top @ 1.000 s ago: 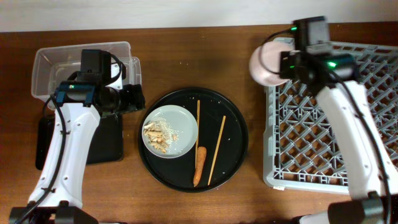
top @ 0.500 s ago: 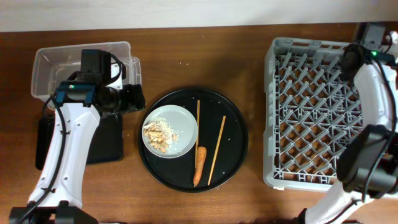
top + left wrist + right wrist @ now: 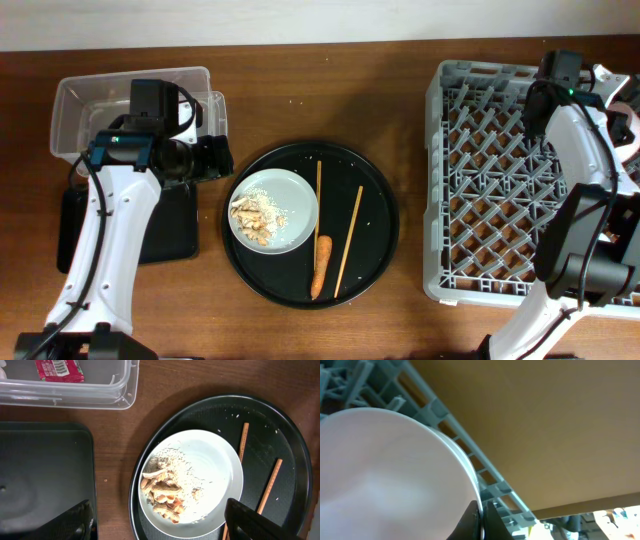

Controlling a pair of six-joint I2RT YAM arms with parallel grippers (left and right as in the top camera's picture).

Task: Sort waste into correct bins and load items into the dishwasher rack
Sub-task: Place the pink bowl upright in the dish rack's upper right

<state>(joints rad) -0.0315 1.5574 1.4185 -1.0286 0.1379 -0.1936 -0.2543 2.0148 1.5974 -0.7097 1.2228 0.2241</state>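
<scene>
A brown wooden desk (image 3: 410, 90) is being used as the work surface. At its right the dishwasher rack (image 3: 520, 180) is being loaded: the white-pink bowl (image 3: 385, 475) is being held over the rack's outer edge by the right claw (image 3: 481, 519), which is clamped on its rim. The step in hand is judged to be placing the bowl, so lowering between the prongs, then release, is being called for. The red wrapper (image 3: 59, 370) is lying in the clear tub (image 3: 125, 390). On the round black tray (image 3: 385, 215) the plate (image 3: 290, 195) of food scraps (image 3: 252, 218), the carrot (image 3: 320, 268) and the chopsticks (image 3: 348, 240) are lying untouched. The left claw (image 3: 157, 515) is being held beside the plate, fingers apart and empty.
</scene>
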